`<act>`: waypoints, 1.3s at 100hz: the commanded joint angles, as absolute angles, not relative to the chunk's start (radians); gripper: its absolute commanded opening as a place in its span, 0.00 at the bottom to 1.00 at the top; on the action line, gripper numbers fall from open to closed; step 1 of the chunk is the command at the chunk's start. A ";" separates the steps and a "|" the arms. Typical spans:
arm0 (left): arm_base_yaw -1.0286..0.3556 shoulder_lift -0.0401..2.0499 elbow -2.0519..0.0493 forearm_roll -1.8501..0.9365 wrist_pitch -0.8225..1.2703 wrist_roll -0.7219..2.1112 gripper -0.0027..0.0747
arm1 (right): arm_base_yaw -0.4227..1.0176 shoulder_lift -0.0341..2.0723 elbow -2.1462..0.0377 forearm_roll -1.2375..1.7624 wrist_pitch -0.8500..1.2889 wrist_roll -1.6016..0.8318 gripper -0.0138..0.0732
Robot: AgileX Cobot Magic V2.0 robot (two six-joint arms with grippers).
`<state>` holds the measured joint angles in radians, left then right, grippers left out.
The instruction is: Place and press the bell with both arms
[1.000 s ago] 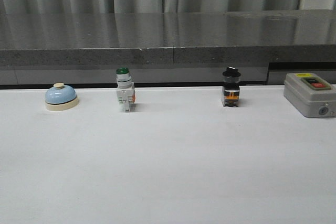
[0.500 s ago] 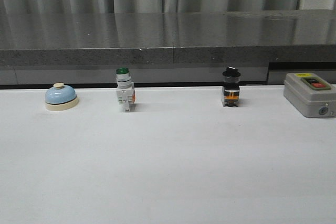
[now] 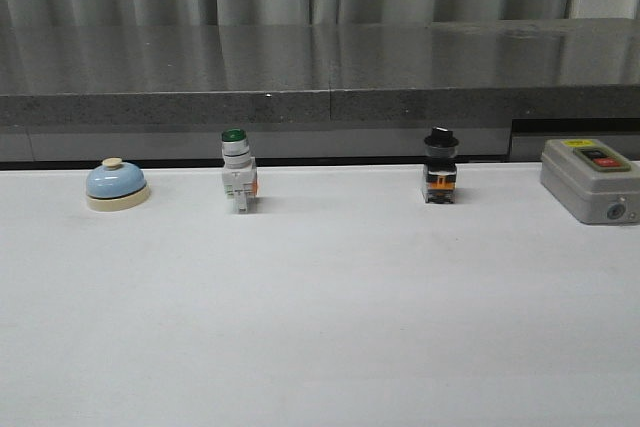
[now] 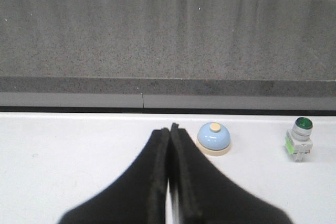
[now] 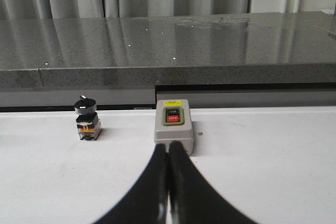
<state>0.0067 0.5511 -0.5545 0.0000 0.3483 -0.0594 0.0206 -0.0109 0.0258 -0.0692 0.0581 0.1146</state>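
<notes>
Bell (image 3: 116, 185) is being shown at the left of the front view, standing upright on the white table (image 3: 320, 327), apart from the green switch (image 3: 238, 182) beside it and untouched, presumably awaiting pickup. Left gripper (image 4: 169, 129) and right gripper (image 5: 168, 148) are being held with fingers pressed together, empty, well short of anything. Both arms are being kept out of the front view; finger bases are cut off in the wrist views.

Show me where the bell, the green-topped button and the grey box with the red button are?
bell (image 3: 116, 183): front view, on its blue dome.
green button (image 3: 238, 175): front view, on its white body below the cap.
grey box (image 5: 174, 127): right wrist view, on its top face below the red button.
</notes>
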 commanded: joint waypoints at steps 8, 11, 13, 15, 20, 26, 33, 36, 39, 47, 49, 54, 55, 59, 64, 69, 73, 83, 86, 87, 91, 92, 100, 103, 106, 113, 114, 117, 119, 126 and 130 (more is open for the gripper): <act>0.007 0.751 -0.697 0.000 0.306 -0.060 0.01 | 0.014 -0.027 0.011 -0.074 -0.027 0.112 0.09; 0.007 0.786 -0.719 0.000 0.313 -0.060 0.01 | 0.014 -0.027 0.011 -0.074 -0.027 0.112 0.09; 0.007 0.812 -0.736 0.000 0.320 -0.060 0.01 | 0.014 -0.027 0.011 -0.074 -0.027 0.112 0.09; 0.007 0.836 -0.753 0.000 0.328 -0.060 0.01 | 0.014 -0.027 0.011 -0.074 -0.027 0.112 0.09; 0.007 0.893 -0.793 0.000 0.342 -0.060 0.01 | 0.014 -0.027 0.011 -0.074 -0.027 0.112 0.09; 0.007 0.959 -0.838 0.000 0.360 -0.060 0.01 | 0.014 -0.027 0.011 -0.074 -0.027 0.112 0.09; 0.007 1.036 -0.895 -0.007 0.376 -0.060 0.03 | 0.014 -0.027 0.011 -0.074 -0.027 0.112 0.09; 0.007 1.066 -0.925 -0.007 0.385 -0.060 0.05 | 0.014 -0.027 0.011 -0.074 -0.027 0.112 0.09; 0.007 1.101 -0.948 -0.007 0.395 -0.060 0.10 | 0.014 -0.027 0.011 -0.074 -0.027 0.112 0.09; 0.007 1.173 -1.011 -0.007 0.419 -0.060 0.23 | 0.014 -0.027 0.011 -0.074 -0.027 0.112 0.09; 0.007 1.192 -1.028 -0.007 0.424 -0.060 0.28 | 0.014 -0.027 0.011 -0.074 -0.027 0.112 0.09; 0.007 1.233 -1.068 -0.007 0.443 -0.060 0.41 | 0.014 -0.027 0.011 -0.074 -0.027 0.112 0.09; 0.007 1.244 -1.080 -0.007 0.445 -0.060 0.45 | 0.014 -0.027 0.011 -0.074 -0.027 0.112 0.09; 0.007 1.273 -1.115 -0.007 0.461 -0.060 0.55 | 0.014 -0.027 0.011 -0.074 -0.027 0.112 0.09; 0.007 1.312 -1.153 -0.007 0.475 -0.060 0.69 | 0.014 -0.027 0.011 -0.074 -0.027 0.112 0.09; 0.003 1.356 -1.193 -0.007 0.493 -0.060 0.80 | 0.014 -0.027 0.011 -0.074 -0.027 0.112 0.09; -0.003 1.384 -1.227 -0.007 0.512 -0.060 0.83 | 0.014 -0.027 0.011 -0.074 -0.027 0.112 0.09; -0.028 1.468 -1.303 -0.007 0.555 -0.059 0.84 | 0.014 -0.027 0.011 -0.074 -0.027 0.112 0.09; -0.036 1.490 -1.322 -0.007 0.565 -0.056 0.84 | 0.014 -0.027 0.011 -0.074 -0.027 0.112 0.09; -0.041 1.496 -1.332 -0.007 0.571 -0.053 0.84 | 0.014 -0.027 0.011 -0.074 -0.027 0.112 0.09; -0.053 1.528 -1.355 -0.007 0.584 -0.051 0.84 | 0.014 -0.027 0.011 -0.074 -0.027 0.112 0.09; -0.058 1.533 -1.364 -0.007 0.590 -0.051 0.84 | 0.014 -0.027 0.011 -0.074 -0.027 0.112 0.09; -0.082 1.594 -1.411 -0.007 0.620 -0.048 0.84 | 0.014 -0.027 0.011 -0.074 -0.027 0.112 0.09; -0.091 1.613 -1.428 -0.007 0.637 -0.045 0.84 | 0.014 -0.027 0.011 -0.074 -0.027 0.112 0.09; -0.101 1.632 -1.450 -0.007 0.647 -0.045 0.84 | 0.014 -0.027 0.011 -0.074 -0.027 0.112 0.09; -0.116 1.675 -1.489 -0.009 0.664 -0.045 0.84 | 0.014 -0.027 0.011 -0.074 -0.027 0.112 0.09; -0.117 1.683 -1.493 -0.009 0.664 -0.045 0.84 | 0.014 -0.027 0.011 -0.074 -0.027 0.112 0.09; -0.123 1.700 -1.513 -0.015 0.674 -0.045 0.84 | 0.014 -0.027 0.011 -0.074 -0.027 0.112 0.09; -0.125 1.712 -1.520 -0.018 0.676 -0.045 0.84 | 0.014 -0.027 0.011 -0.074 -0.027 0.112 0.09; -0.142 1.750 -1.552 -0.036 0.683 -0.042 0.84 | 0.014 -0.027 0.011 -0.074 -0.027 0.112 0.09; -0.148 1.771 -1.567 -0.047 0.685 -0.042 0.84 | 0.014 -0.027 0.011 -0.074 -0.027 0.112 0.09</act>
<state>-0.1290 1.7795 -1.5041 -0.0182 0.7165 -0.0442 0.0206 -0.0109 0.0258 -0.0692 0.0581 0.1146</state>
